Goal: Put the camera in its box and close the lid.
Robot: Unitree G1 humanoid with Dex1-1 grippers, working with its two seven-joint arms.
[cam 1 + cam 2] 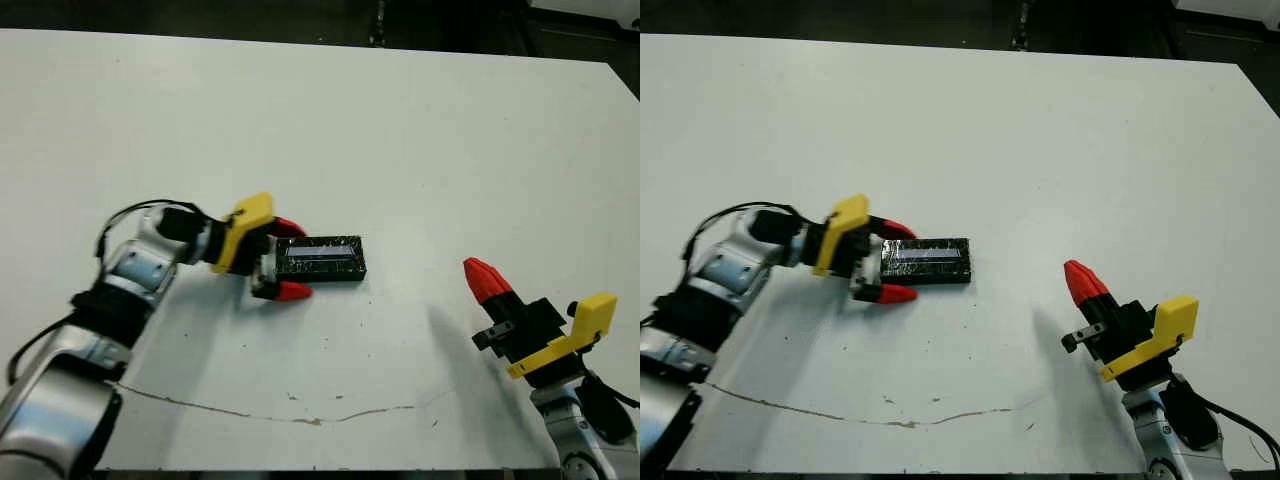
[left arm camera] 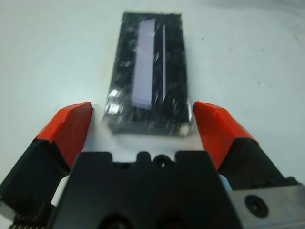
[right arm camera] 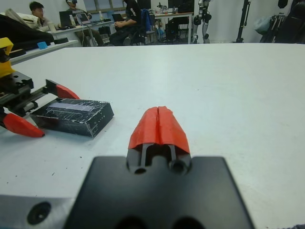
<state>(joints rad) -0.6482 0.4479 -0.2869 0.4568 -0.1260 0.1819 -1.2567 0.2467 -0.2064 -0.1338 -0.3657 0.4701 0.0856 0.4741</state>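
The black speckled lid (image 1: 321,257) sits flat on the closed box, left of the table's middle

Bright, even overhead light on the white table (image 1: 400,120); soft shadows beneath both arms; left wrist view blurred.

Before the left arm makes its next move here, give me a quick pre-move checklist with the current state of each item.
1. Lid seated on the box: ok, the black speckled cover sits flat over it; no white walls show.
2. Camera inside the box: cannot tell, the lid hides it; no loose camera on the table.
3. Left gripper open: ok, fingers spread either side of the lid's near end.
4. Left fingers clear of the lid: cannot tell, the gaps look narrow.
5. Right gripper out of the way: ok, shut and well apart from the box.
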